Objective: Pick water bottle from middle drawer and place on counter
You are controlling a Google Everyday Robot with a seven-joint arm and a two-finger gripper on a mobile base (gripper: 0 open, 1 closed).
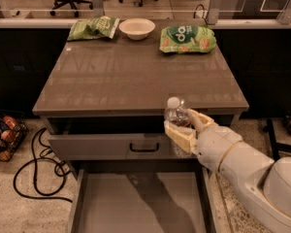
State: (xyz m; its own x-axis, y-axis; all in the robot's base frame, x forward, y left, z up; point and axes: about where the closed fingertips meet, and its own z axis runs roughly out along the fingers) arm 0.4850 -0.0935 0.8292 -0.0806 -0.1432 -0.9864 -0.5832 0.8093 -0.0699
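Note:
My gripper (pixel 185 126) is shut on the water bottle (pixel 176 115), a small clear bottle with a white cap, held upright in front of the counter's front edge, right of centre. The bottle's cap reaches just above the level of the counter (pixel 136 72), a glossy grey-brown slab. Below, the middle drawer (pixel 136 203) is pulled open, its flat grey floor bare. The top drawer (pixel 111 147) with a black handle is slightly open, just behind the bottle. My white arm (pixel 247 174) comes in from the lower right.
At the back of the counter lie a green chip bag (pixel 93 27), a white bowl (pixel 137 28) and a second green bag (pixel 186 39). A black cable (pixel 36 164) and a basket of items (pixel 2 135) are on the floor at left.

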